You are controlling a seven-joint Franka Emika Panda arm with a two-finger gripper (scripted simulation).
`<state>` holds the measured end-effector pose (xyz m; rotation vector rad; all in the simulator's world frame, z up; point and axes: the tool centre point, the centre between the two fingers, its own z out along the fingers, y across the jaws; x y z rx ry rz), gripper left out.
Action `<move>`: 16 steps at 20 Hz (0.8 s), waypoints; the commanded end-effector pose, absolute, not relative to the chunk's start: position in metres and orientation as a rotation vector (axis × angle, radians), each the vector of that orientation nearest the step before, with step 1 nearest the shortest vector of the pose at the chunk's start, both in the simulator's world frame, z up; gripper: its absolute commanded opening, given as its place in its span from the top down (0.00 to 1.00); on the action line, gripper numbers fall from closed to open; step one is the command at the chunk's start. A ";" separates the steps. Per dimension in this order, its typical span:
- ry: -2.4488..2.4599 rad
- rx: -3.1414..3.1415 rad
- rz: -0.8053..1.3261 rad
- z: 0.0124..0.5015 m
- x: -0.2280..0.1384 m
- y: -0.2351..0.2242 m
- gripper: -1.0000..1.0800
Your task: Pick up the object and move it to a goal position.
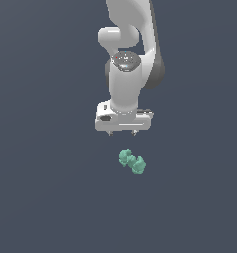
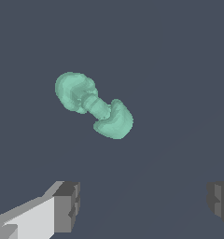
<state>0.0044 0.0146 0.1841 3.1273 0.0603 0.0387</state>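
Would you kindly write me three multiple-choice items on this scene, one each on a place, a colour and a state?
1. Where does the object lie in the exterior view?
A. below the pincer, apart from it
B. between the fingers
C. at the view's left edge

2. What colour is the object?
A. red
B. teal-green
C. yellow

3. How does the pincer stand?
A. shut on the object
B. shut on nothing
C. open, holding nothing

Answers:
1 A: dark floor shows between the fingertips and the object.
2 B: both views show it teal-green.
3 C: in the wrist view the fingers stand wide apart, with the object beyond them.
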 end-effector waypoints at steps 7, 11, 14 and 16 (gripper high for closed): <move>0.105 3.143 0.044 0.185 0.006 0.030 0.04; 0.132 3.151 0.047 0.185 0.007 0.038 0.04; 0.124 3.150 0.047 0.185 0.007 0.037 0.04; 0.120 3.150 0.047 0.185 0.007 0.037 0.04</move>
